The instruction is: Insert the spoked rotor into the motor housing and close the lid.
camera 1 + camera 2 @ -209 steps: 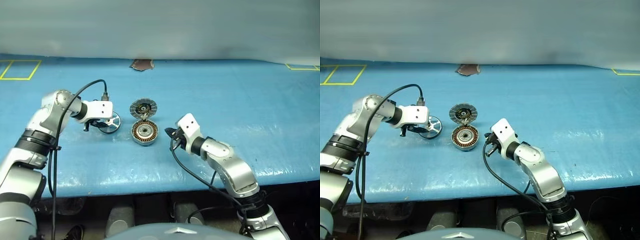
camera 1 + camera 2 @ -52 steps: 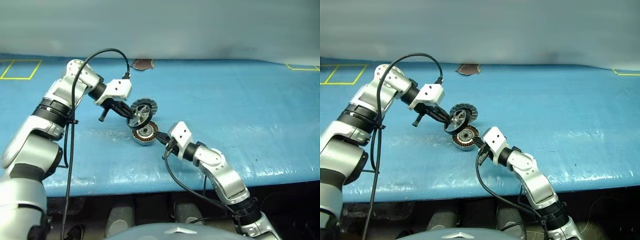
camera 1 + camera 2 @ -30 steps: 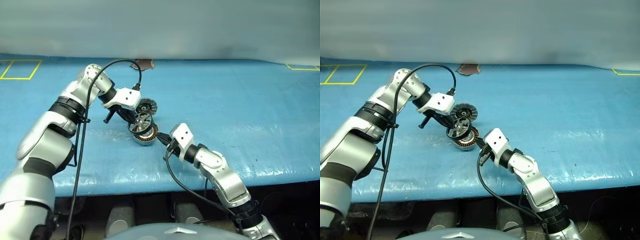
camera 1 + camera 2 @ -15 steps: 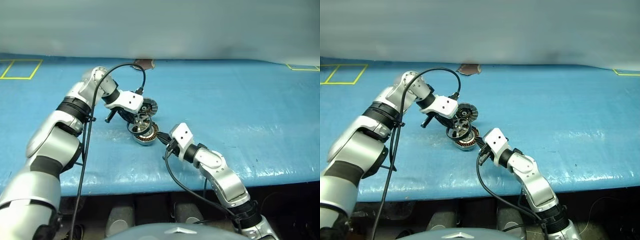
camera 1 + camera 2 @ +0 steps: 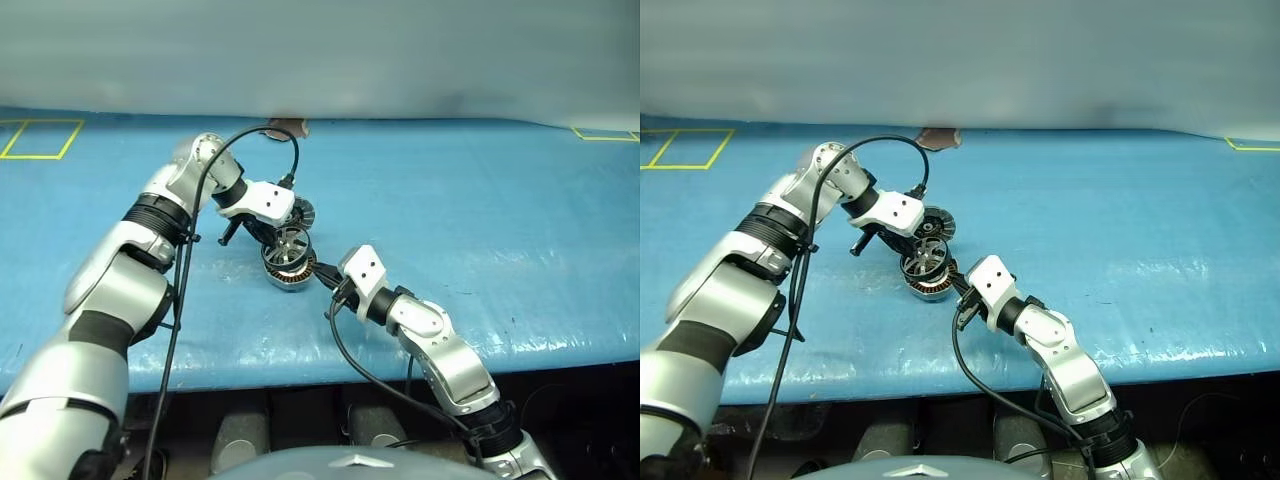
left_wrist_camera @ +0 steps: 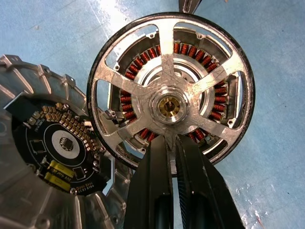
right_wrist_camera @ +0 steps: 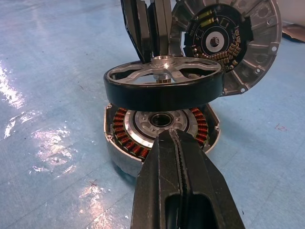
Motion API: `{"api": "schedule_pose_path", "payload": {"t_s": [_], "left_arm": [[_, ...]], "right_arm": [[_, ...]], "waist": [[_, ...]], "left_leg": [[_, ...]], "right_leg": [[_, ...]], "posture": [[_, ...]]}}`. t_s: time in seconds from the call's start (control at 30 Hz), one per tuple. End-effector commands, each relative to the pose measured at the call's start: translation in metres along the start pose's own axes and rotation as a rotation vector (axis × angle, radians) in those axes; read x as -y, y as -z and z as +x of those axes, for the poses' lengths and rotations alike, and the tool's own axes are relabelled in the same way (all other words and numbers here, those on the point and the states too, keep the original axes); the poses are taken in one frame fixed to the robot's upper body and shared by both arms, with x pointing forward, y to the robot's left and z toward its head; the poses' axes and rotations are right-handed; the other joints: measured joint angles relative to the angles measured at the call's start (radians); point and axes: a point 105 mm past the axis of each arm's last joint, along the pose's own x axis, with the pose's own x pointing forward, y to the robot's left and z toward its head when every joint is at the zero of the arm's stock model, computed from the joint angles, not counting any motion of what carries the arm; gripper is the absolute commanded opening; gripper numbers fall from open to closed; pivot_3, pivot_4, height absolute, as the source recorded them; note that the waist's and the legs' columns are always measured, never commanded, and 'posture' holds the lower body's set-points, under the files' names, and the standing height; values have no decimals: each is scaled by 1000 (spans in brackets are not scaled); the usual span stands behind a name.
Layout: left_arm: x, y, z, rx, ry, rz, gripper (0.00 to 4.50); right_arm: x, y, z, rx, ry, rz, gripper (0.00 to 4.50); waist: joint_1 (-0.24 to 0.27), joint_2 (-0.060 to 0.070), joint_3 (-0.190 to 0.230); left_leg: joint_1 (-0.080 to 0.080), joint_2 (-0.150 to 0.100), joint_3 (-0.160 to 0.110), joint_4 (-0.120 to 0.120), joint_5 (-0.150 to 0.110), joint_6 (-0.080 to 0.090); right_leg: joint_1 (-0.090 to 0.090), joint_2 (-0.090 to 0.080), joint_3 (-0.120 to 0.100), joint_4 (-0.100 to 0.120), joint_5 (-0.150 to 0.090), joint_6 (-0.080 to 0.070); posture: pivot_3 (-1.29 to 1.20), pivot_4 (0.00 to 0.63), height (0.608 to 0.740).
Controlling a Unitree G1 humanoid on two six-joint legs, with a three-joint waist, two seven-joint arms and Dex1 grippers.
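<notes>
Spoked rotor [image 6: 170, 90]: dark-rimmed ring-shaped metal wheel with silver spokes and a shiny hub with a brass-coloured bore. Held level in the air directly over the motor housing, with a visible gap between the two in the right wrist view. From above, its spokes cover part of the windings beneath.

Motor housing [image 7: 159, 131]: round shallow silver-walled disc with a ring of copper-coloured windings around a centre bearing. Lies flat on the blue glossy table surface [image 5: 480, 210]. Its near wall is partly hidden behind the right gripper's fingers in the right wrist view.

Lid [image 7: 226, 45]: round disc with silvery-grey ribbed rim and a dark circuit-board face with small components. Just behind the housing, propped tilted with its dark face toward the right wrist camera; what supports it cannot be made out. Its edge nearest the rotor is partly hidden behind it, and its far side is cut off in the left wrist view.

Left gripper [image 6: 170, 143]: two black fingers clamped on one rotor spoke near the hub, pointing steeply down.

Right gripper [image 7: 177, 143]: black fingers pressed together, gripping nothing, tips just at the housing's near wall; actual contact cannot be told.

Small brown patch [image 5: 287, 127]: on the table's far edge, indistinct.
</notes>
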Motion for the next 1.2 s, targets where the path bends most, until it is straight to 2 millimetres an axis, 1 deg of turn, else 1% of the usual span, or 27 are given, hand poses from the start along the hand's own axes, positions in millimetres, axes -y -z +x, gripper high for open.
{"api": "schedule_pose_path", "payload": {"t_s": [0.03,0.4,0.5,0.67,0.83,1.03,1.2], "left_arm": [[-7,-4,-13,2,-45,17,47],[-6,-5,-7,2,-29,25,47],[-7,-8,-7,23,-30,24,47],[-6,-9,-5,25,-20,26,47],[-6,-11,-3,30,-17,31,47],[-6,-10,-1,25,-12,33,47],[-5,-8,1,17,-7,31,47]], "right_arm": [[2,-13,-2,55,14,-18,0],[0,-12,-2,49,0,-18,0],[-2,-8,-3,32,-17,-14,0],[-3,-3,-4,11,-24,-17,0],[-4,3,-9,0,-23,2,0],[-6,3,-13,49,-31,37,0],[-10,-2,-14,122,-56,72,0]], "waist": [[0,0,0],[1,0,0],[1,0,0],[1,0,0],[1,0,0],[1,0,0],[0,0,0]], "left_leg": [[0,0,0,0,0,0],[0,0,0,0,0,0],[0,0,0,0,0,0],[0,0,0,0,0,0],[0,0,0,0,0,0],[0,0,0,0,0,0],[0,0,0,0,0,0]], "right_leg": [[0,0,0,0,0,0],[0,0,0,0,0,0],[0,0,0,0,0,0],[0,0,0,0,0,0],[0,0,0,0,0,0],[0,0,0,0,0,0],[0,0,0,0,0,0]], "posture": [[0,150,740],[0,150,740],[0,150,740],[0,150,740],[0,150,740],[0,150,740],[0,150,740]]}}
